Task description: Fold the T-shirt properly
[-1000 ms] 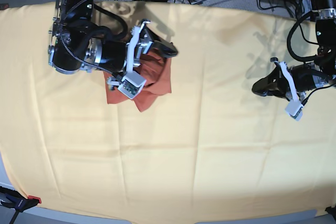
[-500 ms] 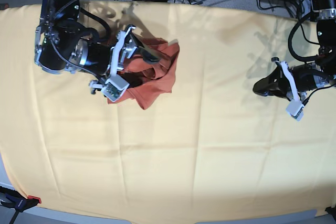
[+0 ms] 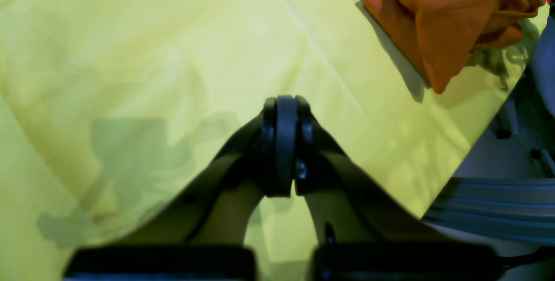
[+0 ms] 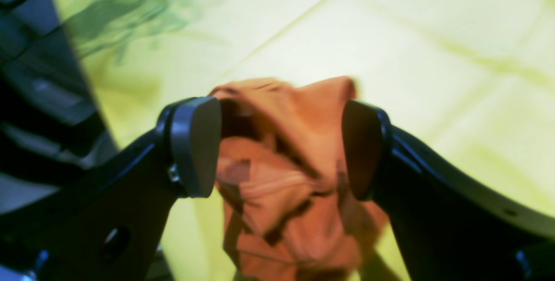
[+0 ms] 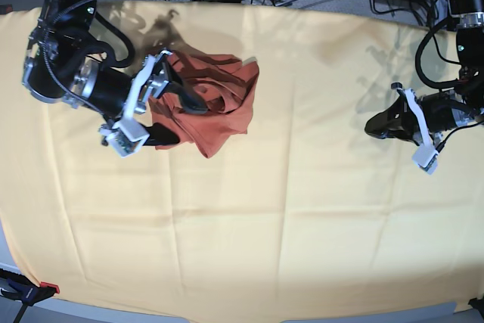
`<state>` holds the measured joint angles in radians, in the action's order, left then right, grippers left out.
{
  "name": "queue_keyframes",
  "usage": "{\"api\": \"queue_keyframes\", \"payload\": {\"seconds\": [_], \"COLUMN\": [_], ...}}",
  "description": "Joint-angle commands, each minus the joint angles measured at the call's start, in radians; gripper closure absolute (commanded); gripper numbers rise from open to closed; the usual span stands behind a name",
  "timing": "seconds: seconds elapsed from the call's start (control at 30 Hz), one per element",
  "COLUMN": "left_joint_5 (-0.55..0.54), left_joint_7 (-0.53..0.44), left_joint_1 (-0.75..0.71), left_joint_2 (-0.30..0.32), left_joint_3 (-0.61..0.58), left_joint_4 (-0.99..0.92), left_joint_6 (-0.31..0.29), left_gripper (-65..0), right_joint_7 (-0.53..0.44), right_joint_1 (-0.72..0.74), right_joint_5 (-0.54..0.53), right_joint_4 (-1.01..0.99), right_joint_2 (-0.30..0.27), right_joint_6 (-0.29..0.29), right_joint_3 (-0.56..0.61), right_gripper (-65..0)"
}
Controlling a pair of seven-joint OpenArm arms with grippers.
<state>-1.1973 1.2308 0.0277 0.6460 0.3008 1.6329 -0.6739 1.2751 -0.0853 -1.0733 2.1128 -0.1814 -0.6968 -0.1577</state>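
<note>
T-shirt (image 5: 214,104), 1 crumpled heap near counter's (image 5: 302,225) far left edge, between wide right claw (image 4: 277,146) tips; left claw (image 3: 284,142) closed empty, right edge.

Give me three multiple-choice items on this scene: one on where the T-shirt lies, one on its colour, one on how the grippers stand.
1. Where is the T-shirt?
A. by the right gripper
B. by the left gripper
C. on the floor

2. Its colour?
A. blue
B. rust orange
C. white

3. Which gripper is shut?
A. right
B. both
C. left

Answers:
1 A: the bunched shirt lies on the yellow cloth between the fingers of the right gripper.
2 B: orange in every view.
3 C: the left gripper has its fingertips pressed together over bare cloth, while the right one gapes wide.
</note>
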Motion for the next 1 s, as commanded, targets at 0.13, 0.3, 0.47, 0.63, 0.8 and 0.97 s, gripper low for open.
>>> {"api": "queue_keyframes", "payload": {"seconds": [0.13, 0.3, 0.47, 0.63, 0.8, 0.97], "left_joint_5": [-0.024, -0.027, -0.027, -0.027, -0.027, -0.038], "left_joint_7": [-0.019, -0.019, -0.019, -0.019, -0.019, -0.019], "left_joint_1": [0.017, 0.016, 0.017, 0.016, 0.017, 0.016], "left_joint_2": [0.019, 0.019, 0.019, 0.019, 0.019, 0.019], "left_joint_3": [0.01, 0.01, 0.01, 0.01, 0.01, 0.01], "left_joint_4": [0.014, 0.014, 0.014, 0.014, 0.014, 0.014], "left_joint_6": [-0.006, -0.006, -0.006, -0.006, -0.006, -0.006], "left_gripper": [0.0, 0.0, 0.0, 0.0, 0.0, 0.0], "right_joint_7": [-0.066, -0.185, -0.166, -0.157, -0.225, -0.314], "right_joint_1": [0.018, 0.016, 0.015, 0.0, -0.003, 0.006], "right_joint_5": [0.108, 0.218, 0.214, 0.218, 0.389, 0.447], "right_joint_4": [-0.051, -0.051, -0.051, -0.051, -0.052, -0.052], "right_joint_2": [-0.005, -0.005, -0.005, -0.005, -0.005, -0.004], "right_joint_6": [-0.001, -0.001, -0.001, -0.001, -0.001, -0.001], "right_joint_3": [0.067, 0.069, 0.087, 0.152, 0.213, 0.211], "right_gripper": [-44.5, -32.0, -31.2, -31.3, -31.2, -10.3]}}
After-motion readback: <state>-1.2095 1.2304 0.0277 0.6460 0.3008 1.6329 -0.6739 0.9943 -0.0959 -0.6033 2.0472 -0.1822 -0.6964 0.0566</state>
